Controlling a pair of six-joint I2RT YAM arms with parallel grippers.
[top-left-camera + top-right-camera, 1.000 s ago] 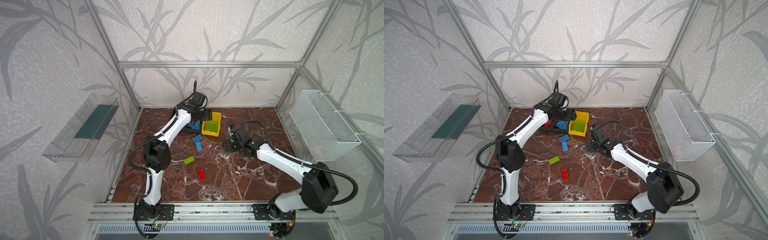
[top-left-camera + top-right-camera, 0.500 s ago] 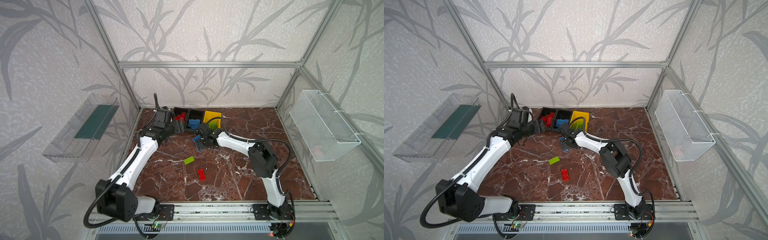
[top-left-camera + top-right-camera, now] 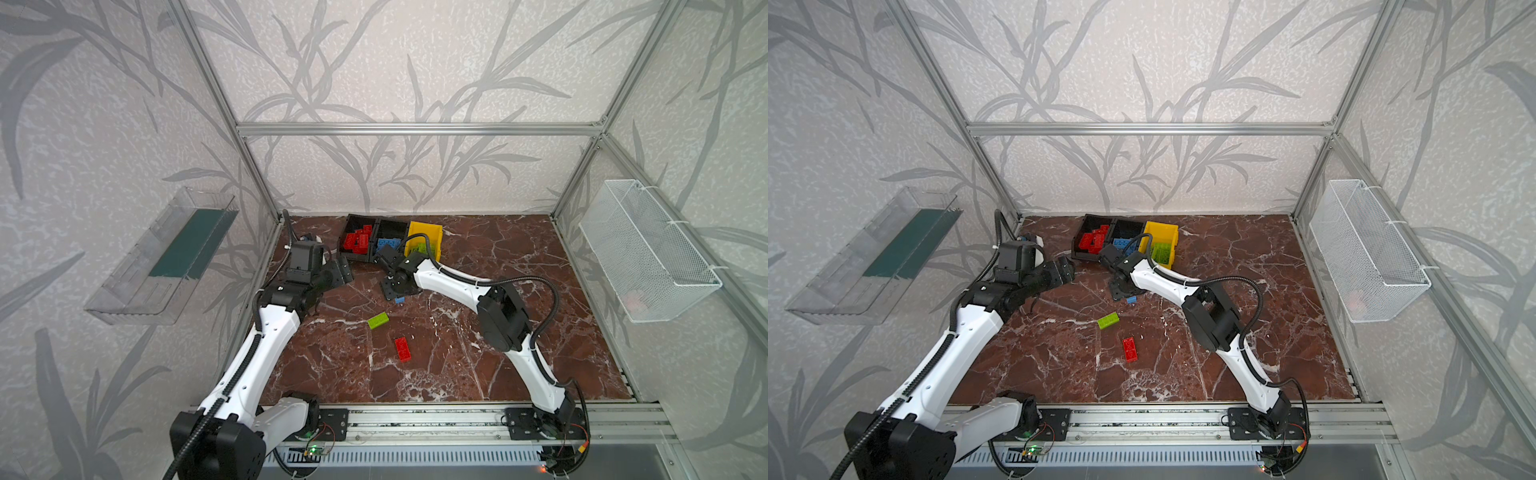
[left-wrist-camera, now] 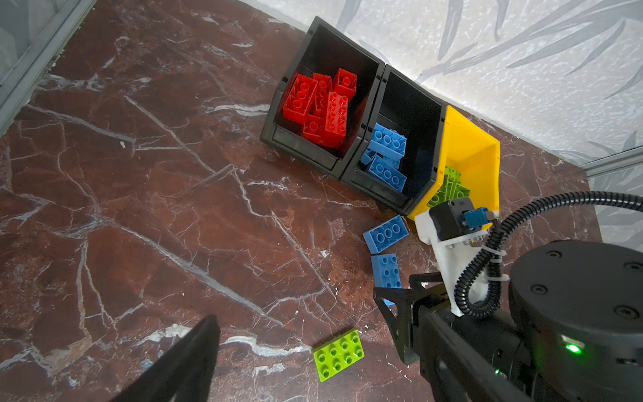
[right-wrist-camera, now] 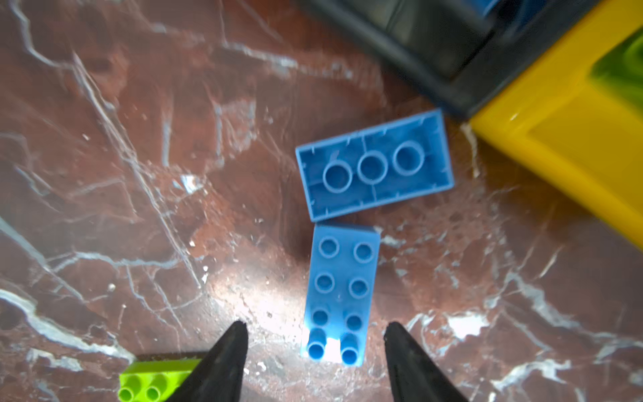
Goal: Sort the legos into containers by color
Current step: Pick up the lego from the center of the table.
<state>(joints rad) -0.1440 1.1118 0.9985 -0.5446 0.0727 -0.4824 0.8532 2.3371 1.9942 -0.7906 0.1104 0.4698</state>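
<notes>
Right fingers [image 5: 226, 362] are down at the worktop [image 3: 498, 374], partly open, straddling the near end of a studs-up blue brick [image 5: 342, 292]. There's a gap on both sides, nothing gripped yet. Brick lies about 10 o'clock off worktop centre, just short of the bins. A flipped blue brick [image 5: 374, 163] sits at its 12 o'clock, corners about touching. Blue's home, the middle black bin [image 4: 410, 101], is just past that, between the red-filled black bin [image 4: 334, 45] and the yellow bin [image 4: 466, 139], where green goes. Left fingers [image 4: 188, 365] wide open, empty, near 8 o'clock of the bins. Loose green brick [image 4: 338, 355] at the blue one's 7 o'clock, red brick [image 3: 403, 349] at its 6, farther off.

Risks:
- **Grip point:** it lands on the brick's very end, not mid-length, so the brick could pivot or droop on the lift.
- **Uneven gaps:** the closer finger likely hits first and shoves the brick into the flipped one.
- **Tight bins:** a sloppy release could put blue in with green.
- **Crowding:** both arms are near the bins and could clash.
</notes>
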